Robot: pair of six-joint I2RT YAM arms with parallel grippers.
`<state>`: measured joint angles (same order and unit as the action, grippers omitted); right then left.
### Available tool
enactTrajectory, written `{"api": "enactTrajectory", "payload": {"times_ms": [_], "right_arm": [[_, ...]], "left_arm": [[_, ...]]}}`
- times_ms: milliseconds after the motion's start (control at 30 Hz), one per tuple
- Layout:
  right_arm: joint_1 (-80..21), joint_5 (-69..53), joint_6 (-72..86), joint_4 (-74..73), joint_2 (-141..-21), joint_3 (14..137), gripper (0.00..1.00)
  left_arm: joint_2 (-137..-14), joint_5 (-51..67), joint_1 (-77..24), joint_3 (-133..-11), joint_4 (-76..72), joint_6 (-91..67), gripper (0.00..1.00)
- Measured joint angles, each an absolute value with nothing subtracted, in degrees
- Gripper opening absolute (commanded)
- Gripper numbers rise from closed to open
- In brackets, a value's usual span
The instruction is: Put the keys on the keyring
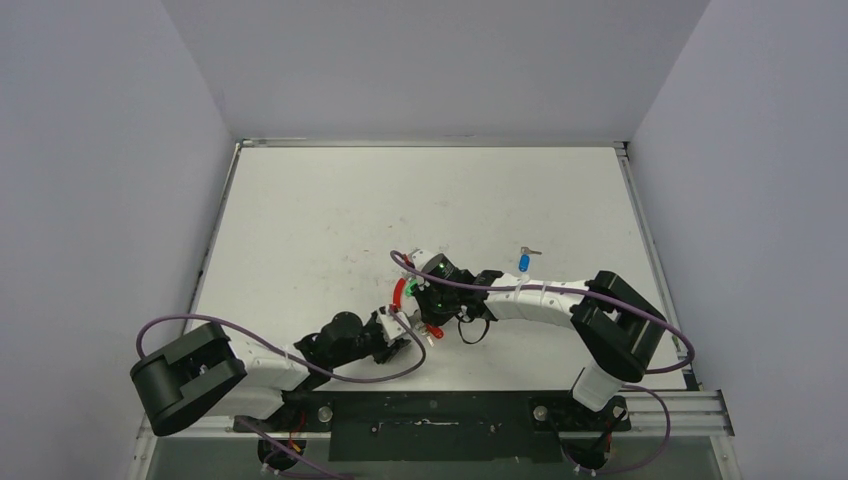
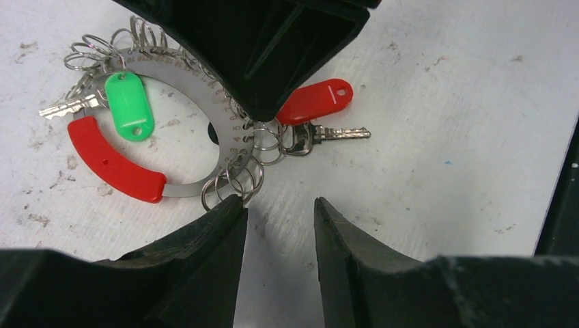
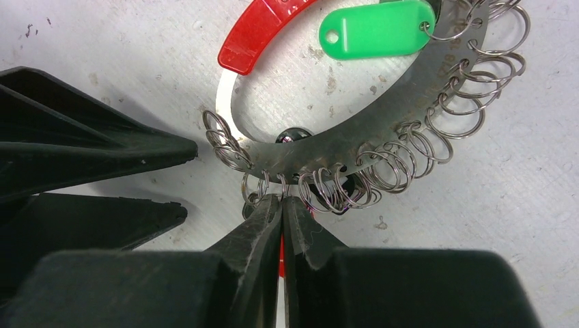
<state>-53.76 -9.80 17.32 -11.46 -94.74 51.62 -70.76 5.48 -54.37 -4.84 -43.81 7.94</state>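
Note:
The keyring is a flat silvery band with a red curved section and many small split rings on its rim; it lies mid-table. The green key lies across the band, its head meeting a rim ring. The blue key lies alone on the table to the right. My right gripper is shut, its tips pinching a small split ring on the keyring's near rim. My left gripper stands open just short of the keyring with bare table between its fingers; its left fingertip is just short of rim rings.
A red-headed key lies beside the keyring, linked to a rim ring right under the right gripper's tip. The left gripper's fingers fill the left side of the right wrist view. Purple cables loop over both arms.

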Motion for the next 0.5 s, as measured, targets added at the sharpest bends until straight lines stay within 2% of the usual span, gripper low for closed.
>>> {"api": "enactTrajectory", "payload": {"times_ms": [233,500], "right_arm": [[-53.8,-9.8,17.3,-11.5,-94.7,51.6,0.05],[-53.6,-10.0,18.5,-11.4,-92.9,51.2,0.05]], "left_arm": [[-74.7,5.8,-55.1,-4.9,-46.0,10.0,0.41],[-73.5,4.2,-56.2,-4.9,-47.0,11.7,0.41]]}}
